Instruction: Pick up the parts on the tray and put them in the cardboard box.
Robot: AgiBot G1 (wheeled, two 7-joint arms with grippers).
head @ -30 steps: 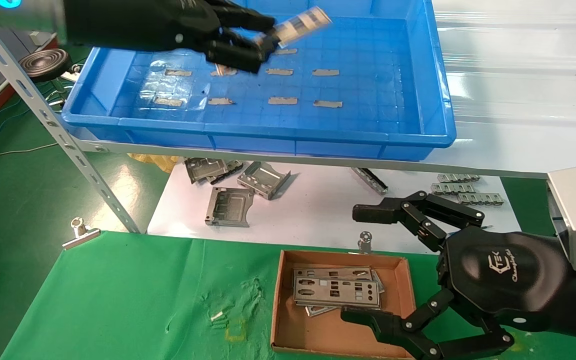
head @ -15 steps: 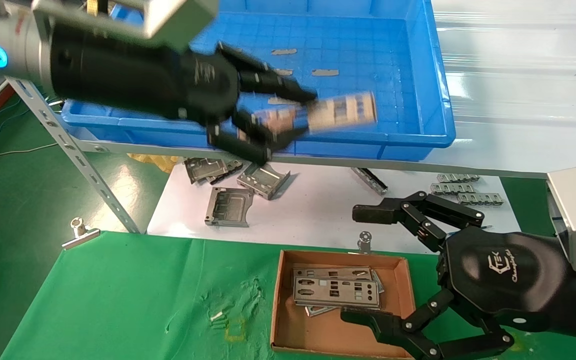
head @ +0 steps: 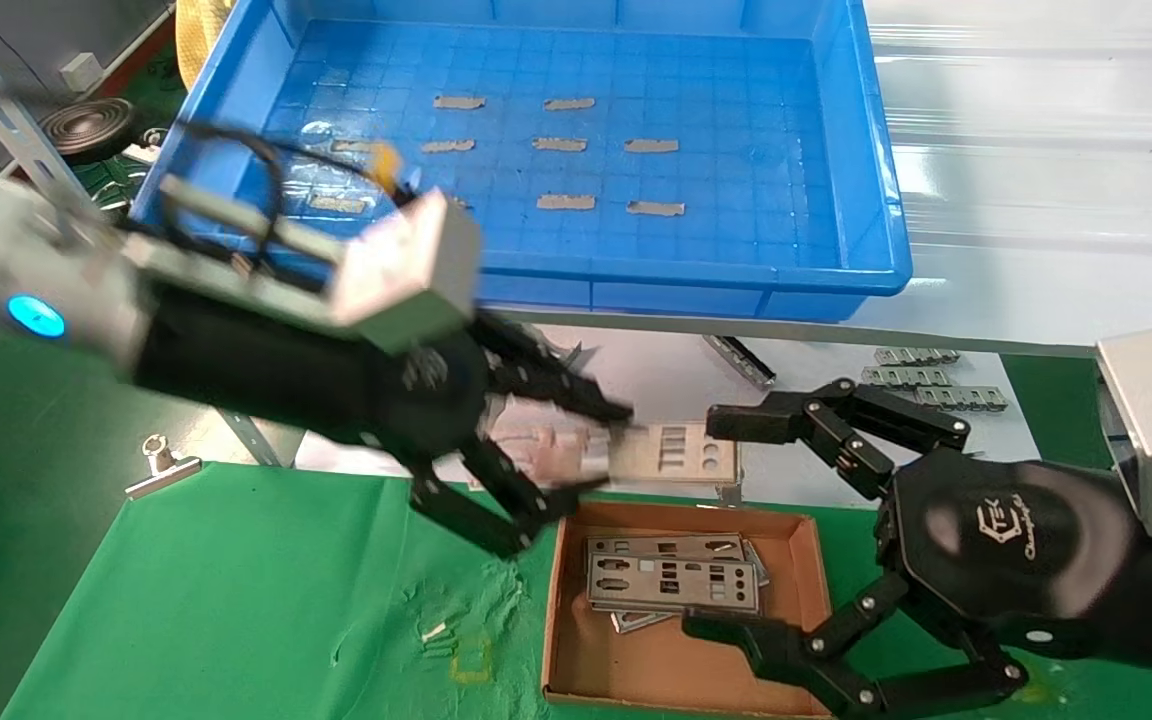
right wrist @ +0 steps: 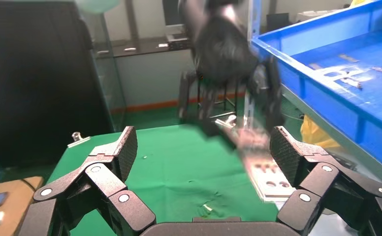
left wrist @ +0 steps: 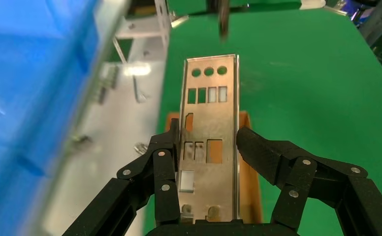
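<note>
The box (head: pixel 796 560) on the green cloth holds a few stacked plates (head: pixel 673 580); the tray (head: pixel 876 200), farther off, shows only tape strips (head: pixel 566 201) on its floor. The left gripper (head: pixel 576 450) is clamped on one plate (head: pixel 671 452), held just past the box's far edge. The left wrist view shows its cutouts clearly. The right gripper (head: pixel 746 530), spread wide, hovers at the box's right side.

both arms end in matte black linkage grippers, the left gripper (head: pixel 561 455) and right gripper (head: pixel 741 525), their finger links pinned with small silver screws and tipped with ribbed black pads. each wrist carries a silver-grey metal block; at the frame's left, black cables loop over one beside a glowing blue ring light. a pale logo marks the rounded black housing at lower right.
</note>
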